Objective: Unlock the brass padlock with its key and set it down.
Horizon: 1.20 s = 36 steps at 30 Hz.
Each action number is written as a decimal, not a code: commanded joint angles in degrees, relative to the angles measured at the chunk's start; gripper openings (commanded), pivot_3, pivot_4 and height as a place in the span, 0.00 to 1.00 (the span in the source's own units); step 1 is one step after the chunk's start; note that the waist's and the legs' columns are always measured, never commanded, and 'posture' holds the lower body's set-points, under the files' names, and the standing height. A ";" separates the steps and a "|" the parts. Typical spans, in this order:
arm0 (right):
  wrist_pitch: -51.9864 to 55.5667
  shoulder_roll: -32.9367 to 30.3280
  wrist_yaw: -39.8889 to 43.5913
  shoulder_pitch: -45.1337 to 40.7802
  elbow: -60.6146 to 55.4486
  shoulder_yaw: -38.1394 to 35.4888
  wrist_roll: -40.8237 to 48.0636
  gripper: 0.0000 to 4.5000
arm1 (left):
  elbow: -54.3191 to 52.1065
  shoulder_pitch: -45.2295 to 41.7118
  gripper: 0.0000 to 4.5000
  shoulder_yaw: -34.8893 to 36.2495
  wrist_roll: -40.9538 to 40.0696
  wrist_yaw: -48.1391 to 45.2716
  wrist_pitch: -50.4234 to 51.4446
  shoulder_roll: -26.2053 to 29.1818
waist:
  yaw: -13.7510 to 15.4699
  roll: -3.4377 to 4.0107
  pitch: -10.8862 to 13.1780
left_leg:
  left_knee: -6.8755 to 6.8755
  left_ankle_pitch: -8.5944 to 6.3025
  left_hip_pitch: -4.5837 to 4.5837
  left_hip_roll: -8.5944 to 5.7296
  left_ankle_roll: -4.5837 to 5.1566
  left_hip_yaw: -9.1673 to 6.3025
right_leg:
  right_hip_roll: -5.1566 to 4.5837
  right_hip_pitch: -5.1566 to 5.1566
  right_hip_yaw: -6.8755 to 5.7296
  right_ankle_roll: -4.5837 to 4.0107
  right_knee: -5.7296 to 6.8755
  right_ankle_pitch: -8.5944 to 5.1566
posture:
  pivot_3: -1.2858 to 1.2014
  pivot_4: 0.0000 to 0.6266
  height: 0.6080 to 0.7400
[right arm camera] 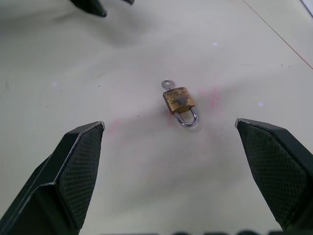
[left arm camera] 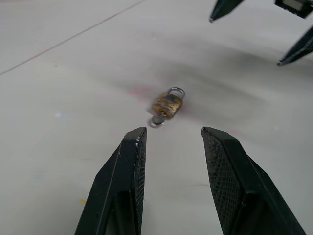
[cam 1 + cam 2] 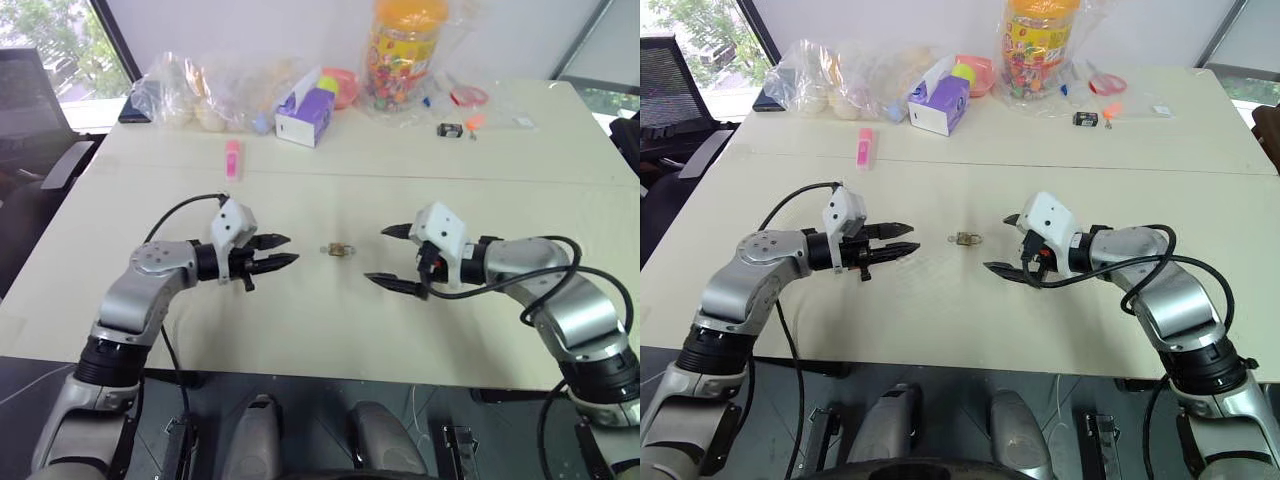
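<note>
The brass padlock [image 3: 339, 248] lies flat on the white table between my two grippers, nothing touching it. It is tiny, with a gold body [image 2: 167, 104] and a thin silver shackle [image 1: 188, 118]. Its key [image 1: 167, 84] sticks out of the end of the body opposite the shackle. My left gripper [image 3: 281, 252] hangs just left of the padlock, fingers partly open and empty. My right gripper [image 3: 388, 255] hangs just right of it, jaws spread wide and empty. Both grippers point inward at the lock.
At the far side of the table stand plastic bags [image 3: 200, 85], a purple and white tissue box [image 3: 305, 110], a jar of coloured sweets [image 3: 402, 50] and a small black-and-silver object [image 3: 450, 129]. A pink object [image 3: 233, 158] lies left of centre. A black chair [image 3: 35, 110] stands at the left.
</note>
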 commanded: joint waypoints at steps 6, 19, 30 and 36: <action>-4.94 6.83 2.68 -9.70 13.94 5.58 -3.90 1.00 | -0.03 -0.22 0.40 -1.01 2.62 -0.14 -3.07 0.51 | -0.05 0.01 0.00 | -0.01 0.00 0.00 0.00 0.00 0.01 | 0.00 -0.02 0.00 0.00 0.00 0.00 | 0.52 0.24 1.00; -13.58 14.57 5.87 -16.86 34.35 9.96 -11.20 1.00 | 0.50 -0.31 0.40 -1.77 3.96 0.77 -3.51 -1.11 | -0.07 0.00 0.00 | 0.00 0.00 -0.01 0.00 0.00 0.00 | -0.01 -0.04 0.00 0.00 0.05 0.00 | 0.52 0.24 1.00; -17.04 18.87 5.88 -16.84 39.58 10.94 -15.20 0.69 | 0.08 0.40 0.39 -1.31 4.35 1.72 -3.45 -1.31 | -0.32 0.01 0.00 | 0.01 0.00 0.06 0.02 0.00 0.00 | 0.01 -0.02 0.00 0.00 0.12 0.00 | 0.52 0.24 1.00; -16.42 19.22 5.89 -15.33 37.60 11.10 -16.12 0.16 | 1.11 -0.25 0.39 -1.06 4.14 1.65 -3.29 -1.65 | -0.15 0.01 -0.01 | 0.03 0.00 0.07 0.02 0.00 0.00 | 0.01 -0.01 0.00 0.00 0.13 0.00 | 0.52 0.24 1.00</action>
